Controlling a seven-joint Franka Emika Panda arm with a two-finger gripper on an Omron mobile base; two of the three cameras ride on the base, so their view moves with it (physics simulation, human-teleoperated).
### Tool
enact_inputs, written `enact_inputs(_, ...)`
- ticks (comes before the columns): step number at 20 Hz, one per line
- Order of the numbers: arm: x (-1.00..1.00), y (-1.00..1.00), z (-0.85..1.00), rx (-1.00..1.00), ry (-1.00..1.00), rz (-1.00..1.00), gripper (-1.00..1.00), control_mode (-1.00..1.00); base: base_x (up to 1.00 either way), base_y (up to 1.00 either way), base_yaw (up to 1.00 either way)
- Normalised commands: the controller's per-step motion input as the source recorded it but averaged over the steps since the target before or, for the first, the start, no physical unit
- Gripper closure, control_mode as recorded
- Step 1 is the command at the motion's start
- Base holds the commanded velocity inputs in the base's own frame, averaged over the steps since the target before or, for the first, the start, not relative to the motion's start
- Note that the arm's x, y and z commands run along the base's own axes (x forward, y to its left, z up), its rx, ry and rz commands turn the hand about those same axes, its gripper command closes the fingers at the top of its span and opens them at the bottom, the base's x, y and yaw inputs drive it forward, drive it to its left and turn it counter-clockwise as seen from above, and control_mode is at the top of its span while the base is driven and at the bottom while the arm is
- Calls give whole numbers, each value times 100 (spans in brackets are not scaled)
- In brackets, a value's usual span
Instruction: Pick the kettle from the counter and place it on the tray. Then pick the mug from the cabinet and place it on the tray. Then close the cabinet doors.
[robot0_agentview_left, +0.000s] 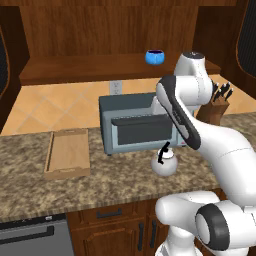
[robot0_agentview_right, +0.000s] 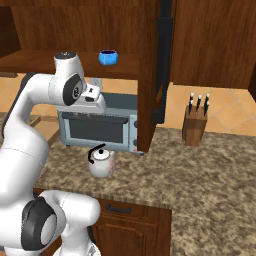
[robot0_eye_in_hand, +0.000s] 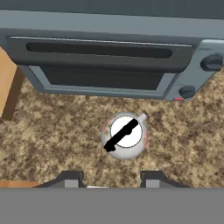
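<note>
The small silvery-white kettle (robot0_agentview_left: 165, 163) (robot0_agentview_right: 101, 163) (robot0_eye_in_hand: 124, 135) with its black handle stands on the granite counter (robot0_agentview_left: 100, 186) in front of the toaster oven. My gripper (robot0_eye_in_hand: 112, 178) hangs well above it, open, with nothing between its fingers; the kettle lies just beyond the fingertips in the hand view. The light wooden tray (robot0_agentview_left: 67, 152) lies empty on the counter, left of the oven. The blue mug (robot0_agentview_left: 155, 56) (robot0_agentview_right: 108, 57) sits on the shelf of the open cabinet (robot0_agentview_left: 75, 67). The cabinet doors (robot0_agentview_right: 162, 60) stand open.
A grey toaster oven (robot0_agentview_left: 135, 125) (robot0_agentview_right: 100, 125) (robot0_eye_in_hand: 109, 65) stands right behind the kettle. A knife block (robot0_agentview_left: 217, 107) (robot0_agentview_right: 196, 122) is at the right on the counter. Wooden drawers (robot0_agentview_left: 107, 215) run below the counter's front edge.
</note>
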Motion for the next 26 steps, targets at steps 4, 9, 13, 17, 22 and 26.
enact_inputs(4,-1,0,-63,-8,6,0,-100,-100,0,0,0)
enact_inputs(9,-1,0,-72,-5,2,-3,-100,-100,0,0,0)
enact_inputs(13,0,0,-3,0,0,0,-100,-100,0,0,0)
enact_inputs(17,6,0,-45,0,0,-5,-100,-100,0,0,0)
enact_inputs(22,15,0,-36,3,0,-9,-100,-100,0,0,0)
enact_inputs(26,14,0,-30,1,0,-10,-100,-100,0,0,0)
